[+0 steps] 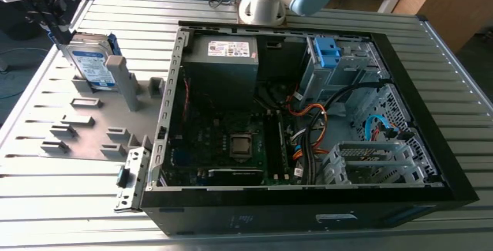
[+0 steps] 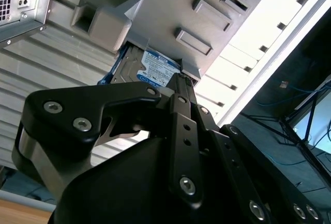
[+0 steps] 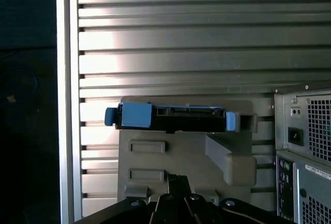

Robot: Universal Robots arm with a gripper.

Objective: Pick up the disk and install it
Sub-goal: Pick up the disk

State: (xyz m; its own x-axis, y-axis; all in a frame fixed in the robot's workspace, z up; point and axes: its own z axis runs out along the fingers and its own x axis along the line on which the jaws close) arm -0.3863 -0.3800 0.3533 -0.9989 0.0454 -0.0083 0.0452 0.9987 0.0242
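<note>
Disk point(image 1: 91, 60): a silver drive with a white-and-blue label and blue side rails. It stands on edge in a slot of the grey fixture plate point(image 1: 46, 112), close to the table's point(image 1: 62, 228) far corner on the exterior view's left. An upright grey post point(image 1: 117, 75) of the plate rises just beside the label face. In the first wrist view the disk appears edge-on, a dark strip with a blue rail end at each side, at the plate's outer edge.

Gripper point(image 3: 179, 178): it hovers over the plate near the disk. In both wrist views the two black fingertips are drawn together and nothing is held between them. In the second wrist view they point at the disk's label.

The plate lies flat on the ribbed metal table, touching or just beside the open computer case point(image 1: 431, 147) on that case's side towards the exterior view's left.

Inside the case, a grey power-supply box point(image 1: 223, 66) with a white sticker sits at the far side. A bare blue bracket point(image 1: 327, 52) is in the bay at the far corner on the exterior view's right. Orange and black cables point(image 1: 308, 118) run between the bay and the circuit board point(image 1: 231, 147).

The arm point(image 1: 266, 0) rises at the table's far edge, behind the case.
</note>
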